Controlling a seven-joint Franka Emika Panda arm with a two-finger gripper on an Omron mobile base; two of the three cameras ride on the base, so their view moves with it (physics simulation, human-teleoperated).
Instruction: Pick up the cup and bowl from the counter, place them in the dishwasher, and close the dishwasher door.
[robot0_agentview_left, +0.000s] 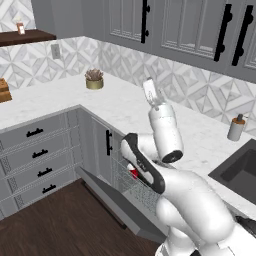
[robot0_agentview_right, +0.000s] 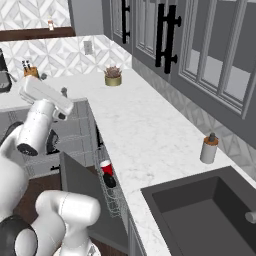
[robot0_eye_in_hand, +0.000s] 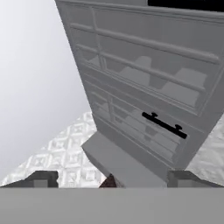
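Cup (robot0_agentview_right: 106, 167) was already in the dishwasher rack (robot0_agentview_right: 111, 192), lying tilted in the wire basket, red side w/ white rim toward the desk edge. A dark round thing sat just below it, touching, prob. the bowl (robot0_agentview_right: 110, 180), though too small to be sure. In the left base view the cup showed as a red patch (robot0_agentview_left: 133, 173) behind the arm. Desk (robot0_agentview_right: 150, 135) held a potted plant (robot0_agentview_right: 113, 76) and a soap bottle (robot0_agentview_right: 208, 148) near the sink (robot0_agentview_right: 200, 215).

Gripper (robot0_eye_in_hand: 111, 178) was empty, fingertips standing wide apart, hand raised high above the desk and aimed up at the wall cabinets (robot0_eye_in_hand: 144, 87). In the left base view it sat at the top of the forearm (robot0_agentview_left: 151, 94).

Judgement: both items look loaded, so what's left is shutting the dishwasher door (robot0_agentview_left: 117, 202). Door lay partly open, slanting up and outward, hinged at the bottom, its long free edge running parallel to the cabinet fronts. It lay well below the gripper and toward the floor side, so the hand would need to come down and get under or behind that outer edge to swing it up. Risk: elbow near the rack.
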